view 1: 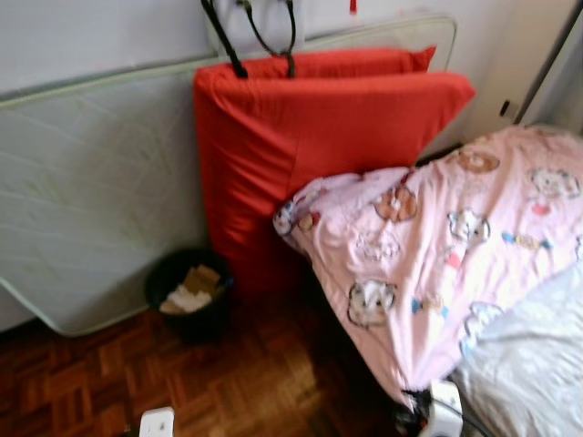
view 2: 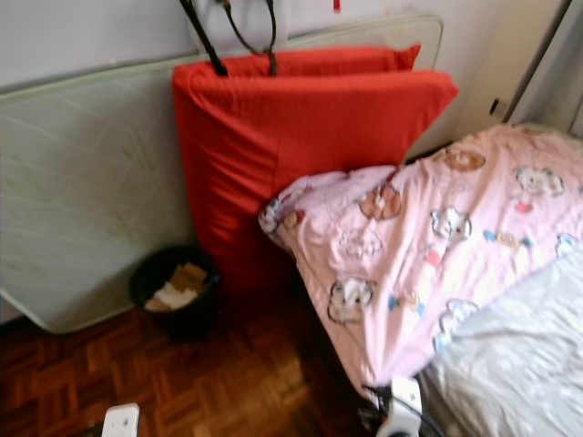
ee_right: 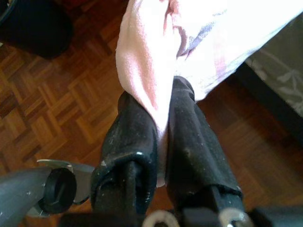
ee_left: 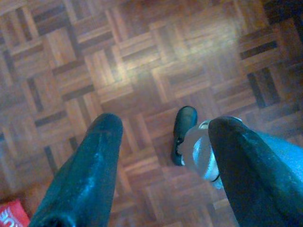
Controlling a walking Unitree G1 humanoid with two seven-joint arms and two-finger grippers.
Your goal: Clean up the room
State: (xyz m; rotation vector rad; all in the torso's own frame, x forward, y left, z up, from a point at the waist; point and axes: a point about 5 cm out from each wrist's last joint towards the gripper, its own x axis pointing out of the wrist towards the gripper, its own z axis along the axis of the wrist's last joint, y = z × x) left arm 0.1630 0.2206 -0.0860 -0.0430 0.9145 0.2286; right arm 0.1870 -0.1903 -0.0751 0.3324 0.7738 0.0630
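Note:
A pink cartoon-print blanket [view 1: 437, 246] drapes over the bed at the right, its lower corner hanging toward the floor. My right gripper [ee_right: 162, 118] is shut on that pink fabric [ee_right: 142, 61], which is pinched between the two black fingers; the wrist [view 1: 442, 410] sits at the blanket's bottom corner. My left gripper [ee_left: 163, 142] hangs open above the parquet floor [ee_left: 142, 56], nothing between its fingers, with my foot [ee_left: 184, 132] below it.
A red cushion [view 1: 310, 155] leans against a pale mattress [view 1: 91, 191] stood along the wall. A black bin [view 1: 189, 291] holding paper scraps stands on the floor in front of them. A grey bedsheet [view 1: 537, 364] covers the bed at the right.

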